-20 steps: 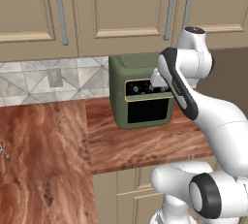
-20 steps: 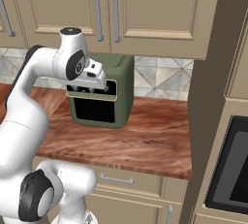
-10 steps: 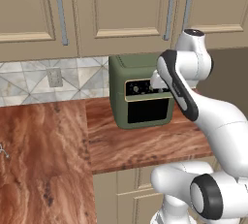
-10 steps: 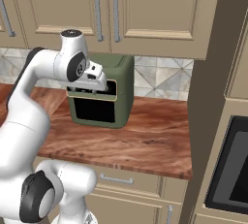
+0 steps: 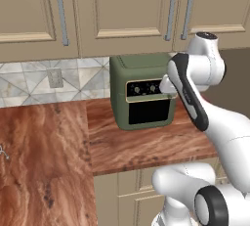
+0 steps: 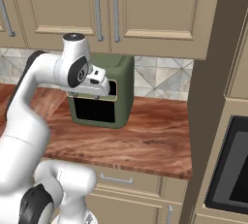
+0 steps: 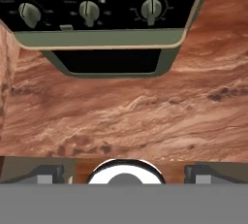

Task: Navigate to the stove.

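The base faces a wooden counter carrying a green countertop oven. In the hand view, the gripper fingertips stand wide apart above the counter, and three oven knobs are visible. The right base view shows a dark built-in appliance

Three cameras, one corner of counter.
Both base views look forward and down from behind the arm, left and right, sharing the green oven, wood counter and cabinets. The hand view hangs close above the counter, oven at frame top.
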Controlling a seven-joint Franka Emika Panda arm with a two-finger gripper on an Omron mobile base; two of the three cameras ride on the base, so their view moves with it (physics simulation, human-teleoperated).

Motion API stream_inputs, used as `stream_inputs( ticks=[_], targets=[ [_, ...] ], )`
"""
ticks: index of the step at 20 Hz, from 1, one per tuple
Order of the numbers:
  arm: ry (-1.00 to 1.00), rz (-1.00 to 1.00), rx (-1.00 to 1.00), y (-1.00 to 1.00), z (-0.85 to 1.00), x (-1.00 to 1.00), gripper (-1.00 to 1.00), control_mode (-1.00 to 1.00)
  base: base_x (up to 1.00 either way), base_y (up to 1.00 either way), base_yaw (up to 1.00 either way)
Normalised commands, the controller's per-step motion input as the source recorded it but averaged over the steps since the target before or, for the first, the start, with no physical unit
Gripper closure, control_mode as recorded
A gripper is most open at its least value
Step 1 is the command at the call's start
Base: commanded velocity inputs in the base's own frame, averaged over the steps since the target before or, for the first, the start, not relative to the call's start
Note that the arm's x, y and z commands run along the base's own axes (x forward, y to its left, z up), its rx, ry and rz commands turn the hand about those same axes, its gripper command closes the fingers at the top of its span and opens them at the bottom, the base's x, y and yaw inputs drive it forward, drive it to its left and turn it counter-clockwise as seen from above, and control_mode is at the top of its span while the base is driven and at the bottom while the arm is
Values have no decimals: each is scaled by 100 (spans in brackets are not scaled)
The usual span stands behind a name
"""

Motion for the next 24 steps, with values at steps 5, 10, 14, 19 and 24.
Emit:
stream_inputs(
  ticks=[5, 10, 14, 19, 24],
  targets=[
    [0, 0, 0, -24, -12, -35, -100, -100, 0, 0, 0],
    [0, 0, 0, 0, 0, 0, -100, 100, -18, -25, -8],
    [0, 0, 0, 0, 0, 0, -100, 100, -2, -20, -38],
    [0, 0, 0, 0, 0, 0, -100, 100, -14, -34, -56],
    [0, 0, 0, 0, 0, 0, -100, 100, -9, -25, -57]
  ],
)
